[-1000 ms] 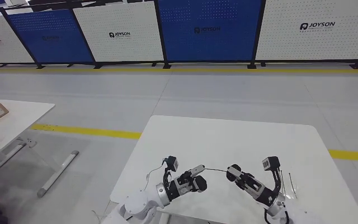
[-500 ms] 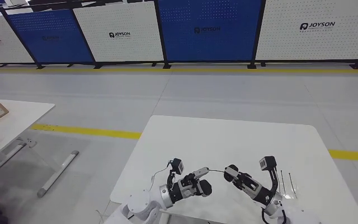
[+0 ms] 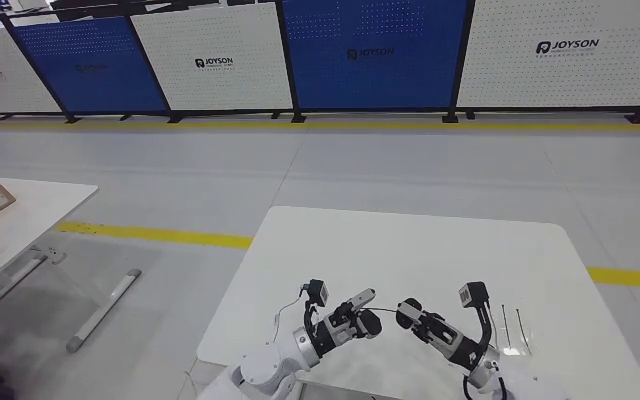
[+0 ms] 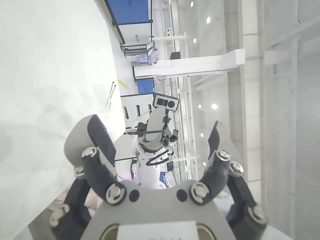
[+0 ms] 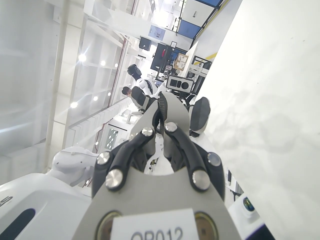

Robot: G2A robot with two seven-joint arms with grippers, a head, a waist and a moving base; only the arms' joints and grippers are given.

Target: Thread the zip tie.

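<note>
With the zip tie (image 3: 385, 309) held level above the near edge of the worktop (image 3: 420, 250), pinched in the closed right end effector (image 3: 407, 313), steer its free end squarely between the fingers of the open left end effector (image 3: 364, 312) before closing.

The zip tie (image 3: 386, 309) is a thin black strip, held off the table (image 3: 400, 240) and running nearly level between the two grippers. One end is pinched in the closed fingers of the right gripper (image 3: 405, 312). The other end reaches the left gripper (image 3: 369, 311), whose fingers stand wide apart; whether it touches a pad cannot be told. Two more thin black ties (image 3: 503, 320) lie flat, side by side, toward the table's right edge, well apart from the held one.
</note>
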